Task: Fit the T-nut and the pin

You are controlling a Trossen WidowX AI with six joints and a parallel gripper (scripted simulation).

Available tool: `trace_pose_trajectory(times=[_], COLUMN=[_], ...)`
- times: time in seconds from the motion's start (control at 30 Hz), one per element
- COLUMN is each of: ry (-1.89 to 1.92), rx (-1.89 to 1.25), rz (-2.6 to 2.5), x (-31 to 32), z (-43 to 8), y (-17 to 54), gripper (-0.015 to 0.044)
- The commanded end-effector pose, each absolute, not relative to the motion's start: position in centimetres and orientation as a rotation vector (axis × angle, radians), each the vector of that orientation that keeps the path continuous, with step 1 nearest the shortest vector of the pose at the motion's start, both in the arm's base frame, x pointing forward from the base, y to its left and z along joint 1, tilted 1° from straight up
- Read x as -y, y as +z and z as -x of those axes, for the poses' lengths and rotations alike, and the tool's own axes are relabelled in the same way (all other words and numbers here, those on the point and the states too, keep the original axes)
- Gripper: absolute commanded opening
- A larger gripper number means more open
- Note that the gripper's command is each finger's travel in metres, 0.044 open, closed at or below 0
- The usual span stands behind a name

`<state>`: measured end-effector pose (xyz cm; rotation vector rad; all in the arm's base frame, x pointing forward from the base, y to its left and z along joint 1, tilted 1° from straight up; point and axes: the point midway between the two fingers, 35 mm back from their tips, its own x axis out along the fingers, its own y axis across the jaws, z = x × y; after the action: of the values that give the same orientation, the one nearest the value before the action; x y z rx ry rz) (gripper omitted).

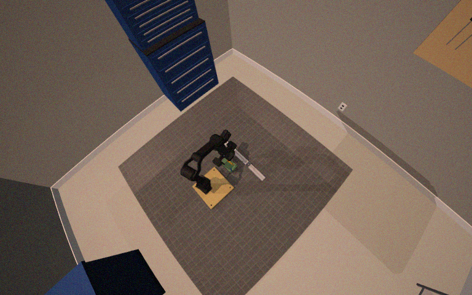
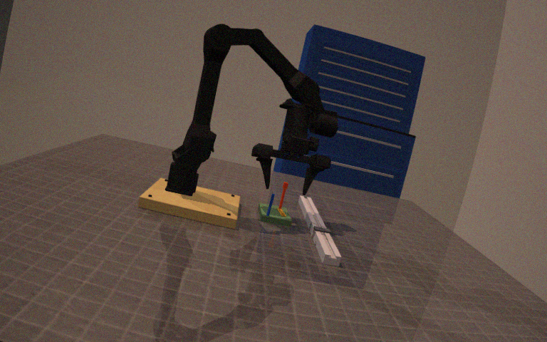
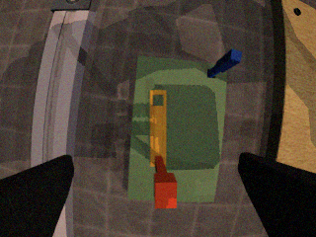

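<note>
The flat brass T-nut [image 2: 282,212] [image 3: 158,123] lay in the shallow green rectangular tray [image 1: 229,165] [image 2: 275,219] [image 3: 197,189], its slim orange-red handle [image 2: 283,195] [image 3: 165,190] sticking up. Your black two-fingered claw [image 2: 285,191] [image 3: 157,165] hung above, released and wide open around nothing. In the same tray, the slender blue pin [image 2: 271,204] [image 3: 225,63] stood upright near a corner. Beside the tray, apart from it, you had the long silvery aluminum rail [image 1: 257,173] [image 2: 328,249] [image 3: 46,99], with the small dark bracket [image 1: 248,163] [image 2: 321,229] [image 3: 60,6] across it.
</note>
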<state>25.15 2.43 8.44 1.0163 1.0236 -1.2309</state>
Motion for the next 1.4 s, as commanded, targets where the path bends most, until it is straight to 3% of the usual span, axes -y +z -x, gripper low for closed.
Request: trace_pose_trajectory(times=[0.0,0.27,1.0,1.37], ry=[-1.243,-1.243,-1.243,-1.243], rx=[-1.027,-1.027,-1.027,-1.027], rz=[-1.010,-1.010,-1.010,-1.010], x=[-2.4,-2.4,-2.4,-2.4], z=[-25.0,-25.0,-25.0,-25.1], y=[7.5,6.5,6.5,7.0], gripper=[0.0440,0.0440,-0.0137,-0.0150])
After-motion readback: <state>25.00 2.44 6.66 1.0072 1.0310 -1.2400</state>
